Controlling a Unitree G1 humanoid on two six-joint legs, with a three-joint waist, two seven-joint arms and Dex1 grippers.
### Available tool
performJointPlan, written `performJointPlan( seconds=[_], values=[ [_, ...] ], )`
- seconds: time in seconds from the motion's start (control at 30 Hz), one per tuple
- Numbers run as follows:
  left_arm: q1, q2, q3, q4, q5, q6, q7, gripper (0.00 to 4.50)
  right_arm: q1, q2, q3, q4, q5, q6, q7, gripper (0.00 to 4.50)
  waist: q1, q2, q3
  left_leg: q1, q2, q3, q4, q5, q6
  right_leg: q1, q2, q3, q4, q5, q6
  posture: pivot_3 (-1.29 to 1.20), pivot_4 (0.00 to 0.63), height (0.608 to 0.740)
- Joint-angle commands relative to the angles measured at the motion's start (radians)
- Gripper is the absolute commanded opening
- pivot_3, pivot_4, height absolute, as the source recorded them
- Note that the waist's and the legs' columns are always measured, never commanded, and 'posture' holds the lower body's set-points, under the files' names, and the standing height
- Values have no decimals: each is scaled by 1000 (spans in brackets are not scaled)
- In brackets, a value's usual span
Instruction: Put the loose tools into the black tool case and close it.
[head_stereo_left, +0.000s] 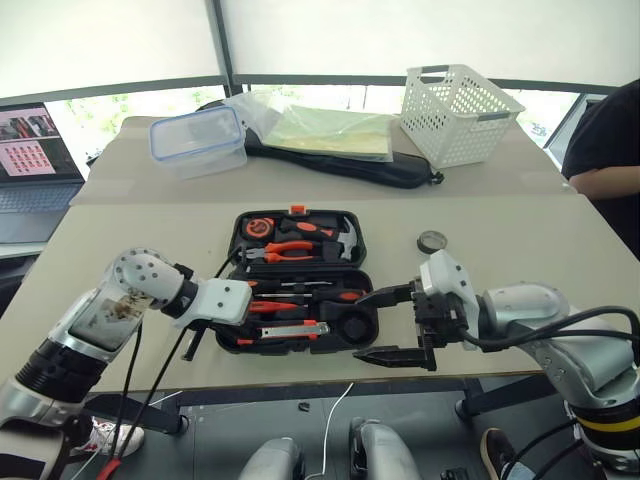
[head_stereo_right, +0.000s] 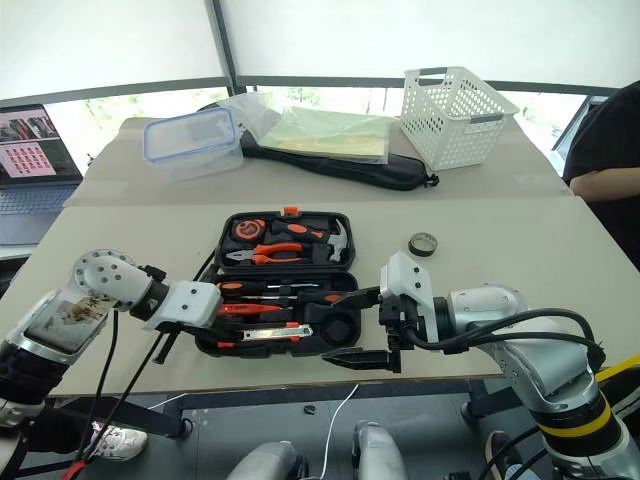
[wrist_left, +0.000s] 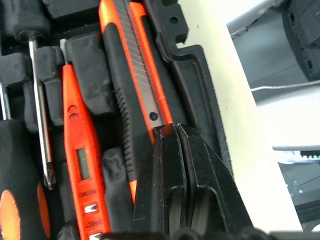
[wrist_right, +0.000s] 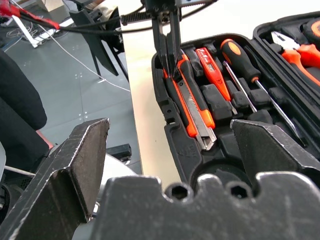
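The black tool case (head_stereo_left: 226, 338) lies open on the table. Its far half holds pliers, a hammer and a tape measure. In the near half lie two screwdrivers (wrist_right: 240, 65), the slim orange tester (wrist_left: 80, 150) and the utility knife (wrist_left: 135, 75). My left gripper (wrist_left: 172, 129) is shut with nothing between its fingers, and its tips rest on the knife's rear end at the case's left side. My right gripper (head_stereo_left: 388, 326) stands open just off the case's right end, beside a round recess (head_stereo_left: 352, 325) that holds nothing. The small dark tape roll (head_stereo_left: 433, 241) lies on the table right of the case.
A white basket (head_stereo_left: 458, 112), a clear box with a blue rim (head_stereo_left: 198, 140) and a long black soft bag (head_stereo_left: 400, 172) under a plastic sleeve stand at the back. A laptop (head_stereo_left: 35, 160) is far left. A person's arm (head_stereo_left: 605, 140) shows at the right edge.
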Motion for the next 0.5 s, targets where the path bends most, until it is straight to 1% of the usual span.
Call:
performJointPlan(
  seconds=[0.03, 0.1, 0.17, 0.23, 0.37, 0.5],
  values=[
    [7, -5, -18, 50, 54, 4, 32, 106, -19, 0, -24, -20, 20, -7, 0, 4500, 0, 0, 0, 1, 0, 0, 0, 0, 0, 1, 0, 0, 0, -1, 1, 0, 150, 740],
    [0, -7, 2, 49, 25, 29, 25, 106, -19, -1, -25, -20, 21, -6, 0, 4500, 0, 0, 0, 4, 0, 0, 0, 0, 1, 4, 1, 0, 0, -1, 2, 0, 150, 740],
    [-32, -11, 71, 14, -112, 150, -15, 106, -19, -1, -26, -19, 21, -6, 0, 4500, -1, 0, 0, 6, 0, -1, 0, 0, 0, 5, 0, 0, 0, -1, 2, 0, 150, 740],
    [-55, -8, 106, 4, -173, 204, -31, 106, -18, -2, -26, -18, 22, -7, 1, 4500, -3, -1, 0, 4, 0, -1, 0, 0, 0, 4, 1, 0, 1, -1, 2, 0, 150, 740],
    [-61, 8, 100, 30, -140, 176, -24, 106, -23, -1, -18, -13, 19, -11, 4, 4500, -7, -1, 0, 0, -1, 0, 0, 1, -1, -2, 1, -1, 1, -1, 2, 0, 150, 740],
    [-18, 16, 70, 42, -92, 103, -27, 106, -28, 3, -16, -13, 20, -9, 1, 4500, -16, -1, 0, -4, -1, 1, 0, 1, -2, -6, 0, -1, 1, -1, 1, 0, 150, 740]
  ],
)
